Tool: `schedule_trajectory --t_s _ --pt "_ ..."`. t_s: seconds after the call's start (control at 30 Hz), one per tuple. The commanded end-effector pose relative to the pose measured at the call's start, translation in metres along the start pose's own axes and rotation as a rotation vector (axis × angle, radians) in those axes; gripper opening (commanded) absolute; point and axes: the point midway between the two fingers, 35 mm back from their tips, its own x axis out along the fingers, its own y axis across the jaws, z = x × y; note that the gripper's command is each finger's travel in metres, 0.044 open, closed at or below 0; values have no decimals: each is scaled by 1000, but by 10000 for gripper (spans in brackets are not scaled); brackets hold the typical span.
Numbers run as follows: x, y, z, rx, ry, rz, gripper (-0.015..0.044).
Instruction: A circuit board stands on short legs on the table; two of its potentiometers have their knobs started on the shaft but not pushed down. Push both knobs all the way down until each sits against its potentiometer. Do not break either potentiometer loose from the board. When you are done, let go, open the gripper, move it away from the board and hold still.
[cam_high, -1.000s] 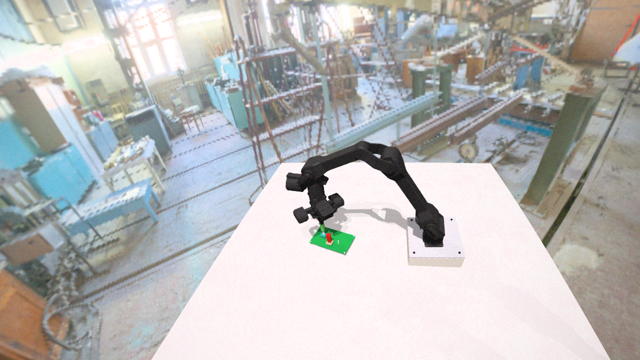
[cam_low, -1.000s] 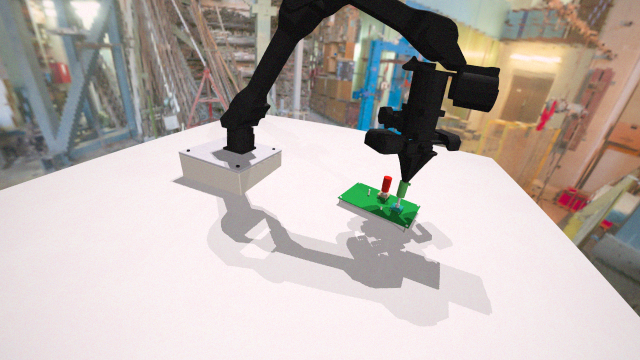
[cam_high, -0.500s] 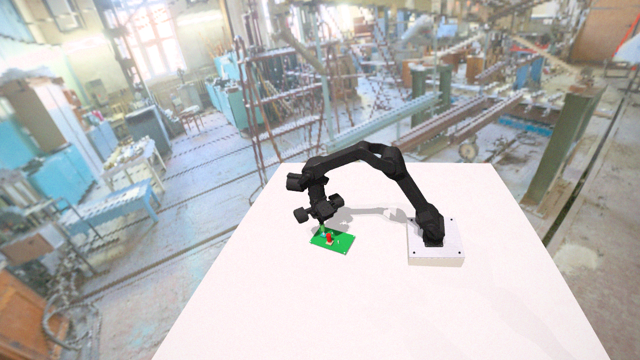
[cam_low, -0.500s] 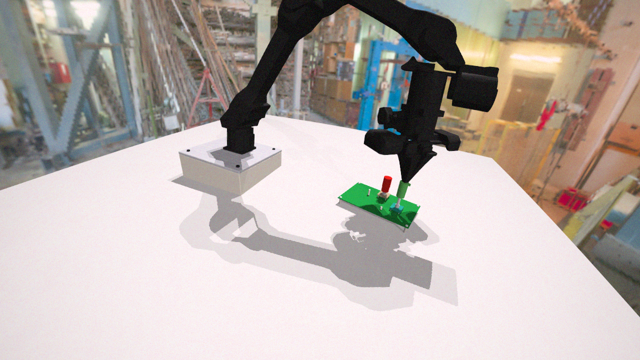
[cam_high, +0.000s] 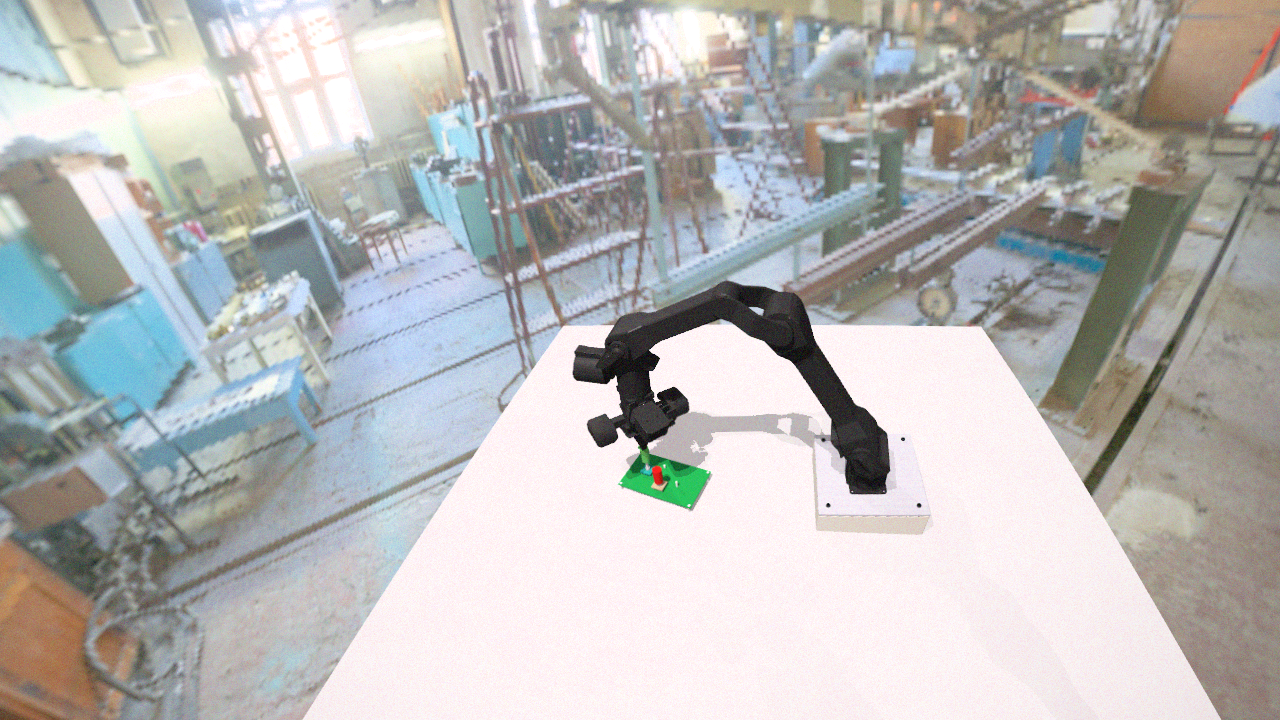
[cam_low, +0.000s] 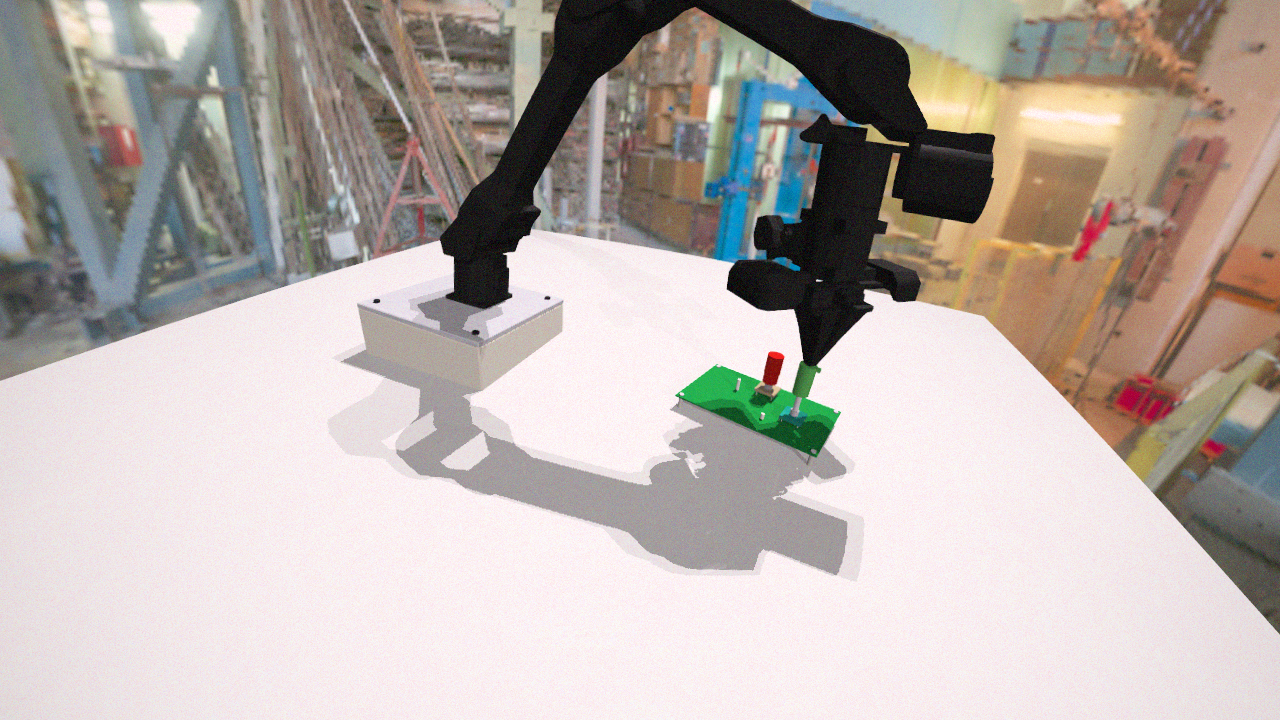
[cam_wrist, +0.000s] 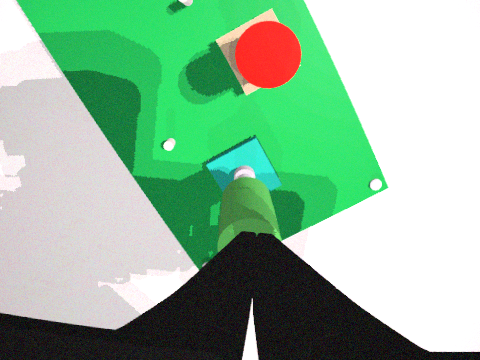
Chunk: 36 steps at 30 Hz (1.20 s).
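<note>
The green circuit board (cam_high: 691, 488) (cam_low: 709, 385) (cam_wrist: 115, 20) stands on short legs. My gripper (cam_high: 642, 445) (cam_low: 810, 362) (cam_wrist: 254, 247) is shut and empty, its joined tips at the top of the green knob (cam_high: 645, 456) (cam_low: 804, 380) (cam_wrist: 248, 205); contact is hard to tell. Pale shaft (cam_low: 795, 405) (cam_wrist: 244, 172) shows between this knob and its cyan potentiometer (cam_low: 792, 416) (cam_wrist: 250, 154). The red knob (cam_high: 657, 474) (cam_low: 773, 368) (cam_wrist: 268, 54) stands upright over the tan potentiometer (cam_high: 659, 486) (cam_wrist: 235, 34); any gap beneath it is too small to judge.
Small white posts (cam_low: 738, 384) (cam_wrist: 169, 144) rise from the board beside the potentiometers. The arm's pale base block (cam_high: 872, 522) (cam_low: 429, 345) stands on the white table (cam_high: 626, 608) (cam_low: 537, 635), to the board's right in the top view and left in the exterior view.
</note>
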Motion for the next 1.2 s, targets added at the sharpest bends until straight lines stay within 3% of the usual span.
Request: schedule_trajectory --t_s 0.0,1.17 --pt "22 0 -1 2 -9 14 0" --pt "38 0 -1 2 -9 14 0"
